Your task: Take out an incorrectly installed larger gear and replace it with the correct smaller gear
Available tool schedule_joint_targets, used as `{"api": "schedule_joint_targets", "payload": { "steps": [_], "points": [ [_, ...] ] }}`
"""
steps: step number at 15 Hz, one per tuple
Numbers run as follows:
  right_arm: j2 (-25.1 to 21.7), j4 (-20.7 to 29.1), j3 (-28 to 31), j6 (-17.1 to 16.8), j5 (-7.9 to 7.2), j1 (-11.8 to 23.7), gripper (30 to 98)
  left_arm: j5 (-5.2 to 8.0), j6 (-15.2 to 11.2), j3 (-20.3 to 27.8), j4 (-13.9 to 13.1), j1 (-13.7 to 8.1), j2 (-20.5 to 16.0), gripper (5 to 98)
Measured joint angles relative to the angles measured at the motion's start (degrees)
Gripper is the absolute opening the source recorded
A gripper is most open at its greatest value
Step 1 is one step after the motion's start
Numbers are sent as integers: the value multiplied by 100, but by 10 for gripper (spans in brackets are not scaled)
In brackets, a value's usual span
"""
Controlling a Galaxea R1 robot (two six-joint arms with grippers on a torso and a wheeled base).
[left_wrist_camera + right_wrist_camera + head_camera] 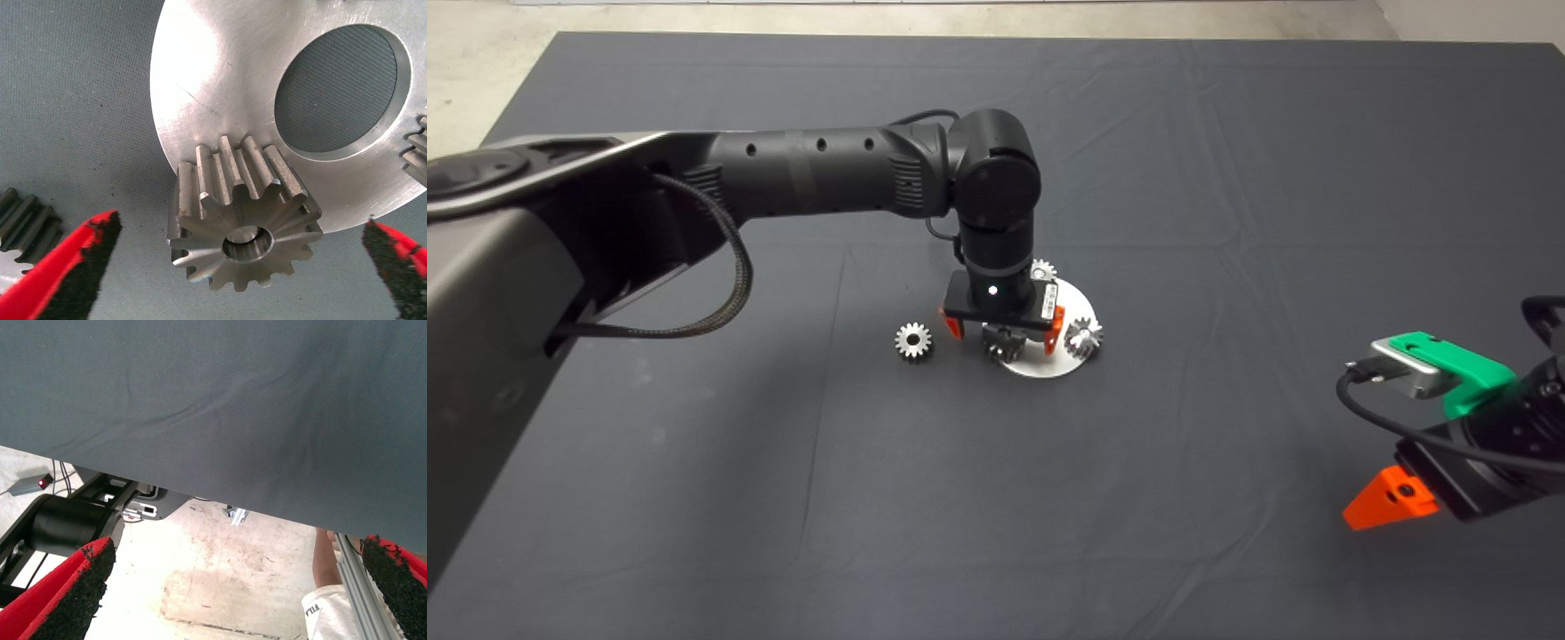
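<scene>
The left gripper (233,257), jaws spread, hovers astride the wide, long-toothed silver gear (243,217) on the round metal plate (220,73); removal not yet begun, the small silver gear (913,340) waits beside it on the mat, and the right gripper (233,587) sits parked, jaws apart.

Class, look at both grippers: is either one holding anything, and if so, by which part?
Nothing is held. The left gripper is open, its fingers either side of the larger gear without touching. The right gripper waits open at the mat's edge.
</scene>
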Motion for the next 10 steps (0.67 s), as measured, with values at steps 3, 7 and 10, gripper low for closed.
{"api": "schedule_joint_targets", "payload": {
  "steps": [3,7,10],
  "points": [
    [0,0,0,0,0,0,978,-23,11,-51,1,-1,-1,880],
    [0,0,0,0,0,0,978,-40,16,-83,0,2,-1,847],
    [2,0,0,0,0,0,978,-40,38,-83,0,5,0,847]
  ]
}}
